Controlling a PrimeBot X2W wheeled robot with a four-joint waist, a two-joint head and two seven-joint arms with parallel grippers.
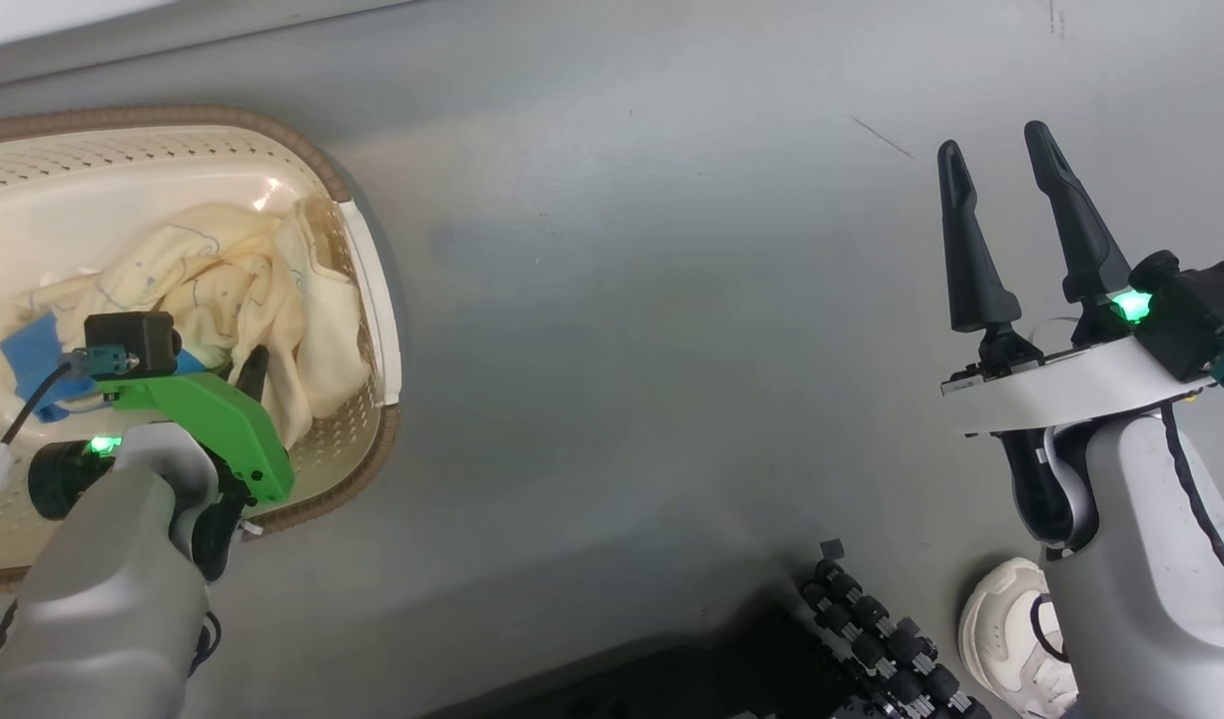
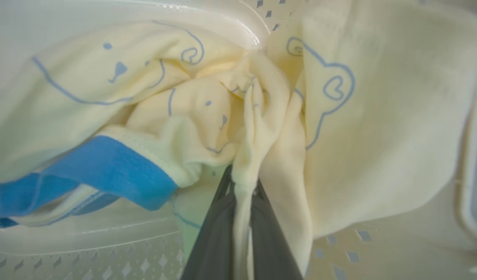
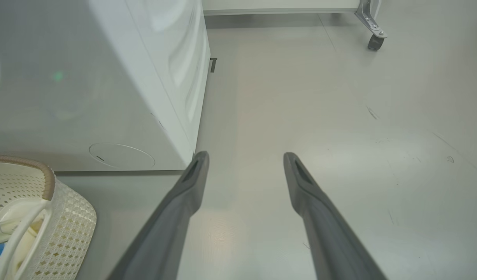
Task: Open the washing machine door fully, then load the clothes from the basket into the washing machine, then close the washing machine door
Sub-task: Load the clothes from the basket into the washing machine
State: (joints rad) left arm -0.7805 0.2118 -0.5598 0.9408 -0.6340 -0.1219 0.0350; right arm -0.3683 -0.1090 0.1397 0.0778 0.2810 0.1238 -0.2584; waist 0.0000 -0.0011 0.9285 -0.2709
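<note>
The cream basket point(image 1: 273, 125) with a brown rim stands on the floor at the left. Inside it lie the cream-yellow clothes point(image 1: 243, 290) with bear outlines and blue trim. My left gripper point(image 1: 253, 374) reaches down into the basket. In the left wrist view, the left gripper point(image 2: 242, 182) is shut on a fold of the clothes point(image 2: 359, 136). My right gripper point(image 1: 996, 155) hangs open over bare floor at the right, with nothing between its fingers. In the right wrist view, the right gripper point(image 3: 244, 159) points past the white washing machine point(image 3: 106, 77), with the basket point(image 3: 67, 225) at the lower left. The washing machine door is out of view.
A person's white shoe point(image 1: 1011, 629) stands on the grey floor beside my right arm. Black rollers of my base point(image 1: 872, 639) lie at the bottom. A castor wheel point(image 3: 374, 41) of a frame sits on the floor far beyond the machine.
</note>
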